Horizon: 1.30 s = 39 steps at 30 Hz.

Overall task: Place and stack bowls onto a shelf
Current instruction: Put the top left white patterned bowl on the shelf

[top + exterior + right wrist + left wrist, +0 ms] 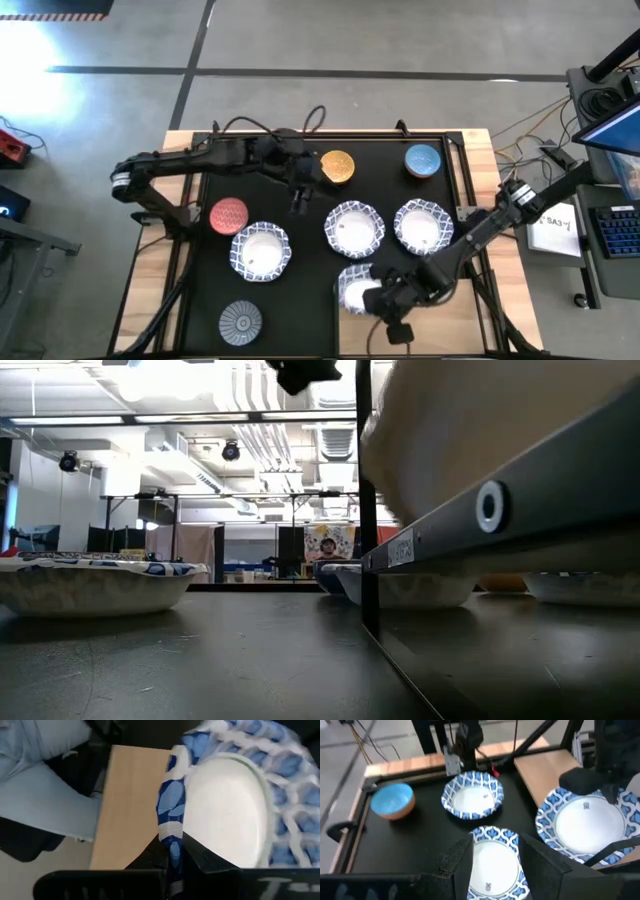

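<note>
I am gripping one of the large white bowls with the blue rim [225, 810] in my right hand [172, 857], the fingers pinched tight on its rim. In the high view this bowl [356, 288] is held over the far left corner of the light-wood shelf, right of centre. The right wrist view shows the light-wood shelf [130, 805] lying directly under and beside the bowl, so the held rim is hanging over the board. I cannot tell whether the bowl's base is touching it.

My left hand [299, 200] is hovering at the far middle of the worktop [150, 290], just beside the orange-yellow bowl [337, 166], fingers partly apart and holding nothing.

The remaining large bowls are lying on the mat: one at centre [354, 227], one to its right [423, 225], one to its left [261, 250]. The pink-red bowl [229, 214], grey-striped bowl [240, 321] and blue bowl [422, 160] are standing apart.

Judgement: the right arm is the nearer to the shelf, and the coming move is turning on lowering straight down.
</note>
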Motion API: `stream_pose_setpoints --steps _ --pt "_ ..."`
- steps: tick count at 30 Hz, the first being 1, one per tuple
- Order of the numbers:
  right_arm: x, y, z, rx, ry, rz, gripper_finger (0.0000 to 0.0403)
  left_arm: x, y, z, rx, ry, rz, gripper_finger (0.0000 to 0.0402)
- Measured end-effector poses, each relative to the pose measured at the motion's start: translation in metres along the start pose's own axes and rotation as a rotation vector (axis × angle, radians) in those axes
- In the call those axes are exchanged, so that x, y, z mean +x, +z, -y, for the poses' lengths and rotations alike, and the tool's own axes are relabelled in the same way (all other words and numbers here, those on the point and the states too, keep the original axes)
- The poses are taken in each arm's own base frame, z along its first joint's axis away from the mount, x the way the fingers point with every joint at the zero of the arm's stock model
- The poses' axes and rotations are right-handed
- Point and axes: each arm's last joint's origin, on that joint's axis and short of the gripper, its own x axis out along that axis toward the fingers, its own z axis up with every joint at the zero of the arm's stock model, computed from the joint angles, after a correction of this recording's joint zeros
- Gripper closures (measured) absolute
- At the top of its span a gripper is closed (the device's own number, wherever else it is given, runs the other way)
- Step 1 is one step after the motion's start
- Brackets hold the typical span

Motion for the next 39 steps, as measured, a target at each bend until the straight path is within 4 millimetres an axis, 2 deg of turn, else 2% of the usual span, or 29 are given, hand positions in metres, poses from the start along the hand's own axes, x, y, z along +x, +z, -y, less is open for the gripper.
stream_pose_setpoints --steps 3,10,17,23,28,39 --pt "0.007 -0.002 -0.012 -0.026 0.004 -0.013 0.0392 -0.015 0.005 0.002 0.003 0.026 0.031 0.0262" --pt "0.032 -0.014 -0.025 -0.048 -0.023 -0.095 0.0392 -0.046 0.013 0.008 -0.023 0.073 0.087 0.0262" --pt "0.048 -0.018 -0.031 0.092 0.05 -0.172 0.0392 -0.072 0.018 0.014 -0.053 0.079 0.136 0.0262" --pt "0.051 -0.019 -0.031 0.124 0.041 -0.183 0.0392 -0.087 0.02 0.018 -0.059 0.084 0.167 0.0262" --pt "0.045 -0.016 -0.029 0.135 0.053 -0.161 0.0375 -0.088 0.017 0.019 -0.068 0.078 0.138 0.0262" --pt "0.036 -0.012 -0.028 0.153 0.07 -0.128 0.0284 -0.084 0.012 0.019 -0.072 0.069 0.09 0.0262"
